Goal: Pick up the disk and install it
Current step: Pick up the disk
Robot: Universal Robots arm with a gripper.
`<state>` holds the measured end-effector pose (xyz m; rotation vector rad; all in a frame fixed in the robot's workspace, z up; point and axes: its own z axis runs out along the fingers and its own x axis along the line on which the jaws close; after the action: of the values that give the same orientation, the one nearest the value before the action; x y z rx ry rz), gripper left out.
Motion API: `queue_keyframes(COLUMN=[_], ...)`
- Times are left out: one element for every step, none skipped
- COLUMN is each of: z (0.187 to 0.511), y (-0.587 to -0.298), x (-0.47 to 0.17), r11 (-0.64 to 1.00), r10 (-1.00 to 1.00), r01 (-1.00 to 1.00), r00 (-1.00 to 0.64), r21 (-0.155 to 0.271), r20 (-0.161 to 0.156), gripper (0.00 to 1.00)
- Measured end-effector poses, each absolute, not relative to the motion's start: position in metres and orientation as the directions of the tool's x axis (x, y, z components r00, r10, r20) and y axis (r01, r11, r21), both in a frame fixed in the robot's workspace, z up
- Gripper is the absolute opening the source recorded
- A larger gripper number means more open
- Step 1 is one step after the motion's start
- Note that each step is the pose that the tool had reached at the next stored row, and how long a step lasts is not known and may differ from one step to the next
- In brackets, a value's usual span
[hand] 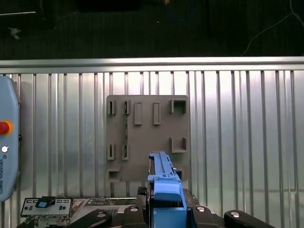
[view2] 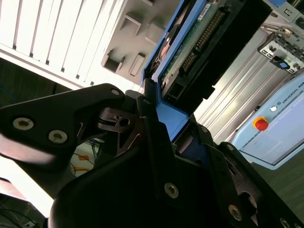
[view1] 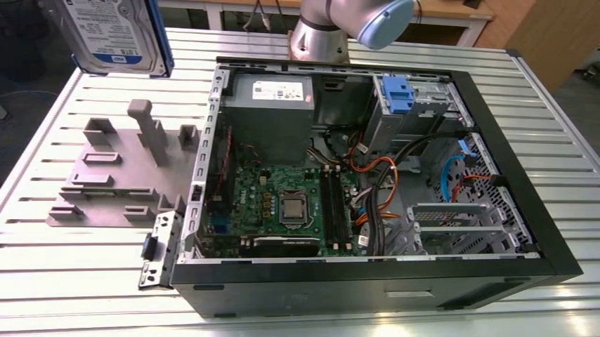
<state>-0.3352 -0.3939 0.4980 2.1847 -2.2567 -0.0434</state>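
Grip comes first: the gripper [view2: 159, 111] is clamped on the disk [view2: 187, 45]. In the second wrist view its black jaws press on the blue frame at one end. The green circuit board on the disk's face runs away from the tool. In the first wrist view the disk stands on edge just ahead of the gripper, carried clear of everything under it. So the pick-up part of the job looks done.

Directly beneath the tool lies the grey holder [hand: 147, 133], flat on the slatted metal table [hand: 237, 142]. Its slots and pegs show nothing in them but a thin green memory stick, and the disk is well above it, touching nothing but the jaws. Off to one side of the gripper, at the table's edge, sits a grey control pad [hand: 7, 142] with a red button.

Farther from the tool is the open computer case [view1: 525, 210], lying on its side with its panel off. Inside it are the green main board [view1: 281, 203], a grey power box [view1: 272, 105], a bundle of orange and black cables [view1: 375, 182], and a silver drive cage [view1: 412, 112] with a small blue latch. The exterior view shows the disk high and well apart from the case, not over its opening.

Installing is therefore all still left: the disk is in no bay and no cable meets it. Which bay is meant for it I cannot tell from here, though the silver cage seems the likely one.
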Motion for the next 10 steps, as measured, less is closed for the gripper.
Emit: queue_keyframes(z=[0.4980, 0.4981, 0.4981, 0.4980, 0.4980, 0.4980, 0.4980, 0.4981, 0.4980, 0.4980], y=[-0.3940, -0.3941, -0.3942, -0.3943, -0.3945, -0.3946, -0.3947, -0.3949, -0.3950, -0.3951], x=[-0.3342, -0.3332, -0.3322, -0.3313, -0.3303, -0.3294, -0.3285, -0.3276, -0.3266, -0.3257], r11=[0.032, 0.032, 0.032, 0.032, 0.032, 0.032, 0.032, 0.032, 0.032, 0.032], r10=[-0.999, -0.999, -0.999, -0.999, -0.999, -0.999, -0.999, -0.999, -0.999, -0.999], r01=[-0.999, -0.999, -0.999, -0.999, -0.999, -0.999, -0.999, -0.999, -0.999, -0.999], r00=[-0.033, -0.033, -0.033, -0.033, -0.033, -0.033, -0.033, -0.033, -0.033, -0.033], r21=[0.020, 0.020, 0.020, 0.020, 0.020, 0.020, 0.020, 0.020, 0.020, 0.020], r20=[-0.019, -0.019, -0.019, -0.019, -0.019, -0.019, -0.019, -0.019, -0.019, -0.019], gripper=[0.36, 0.36, 0.36, 0.36, 0.36, 0.36, 0.36, 0.36, 0.36, 0.36])
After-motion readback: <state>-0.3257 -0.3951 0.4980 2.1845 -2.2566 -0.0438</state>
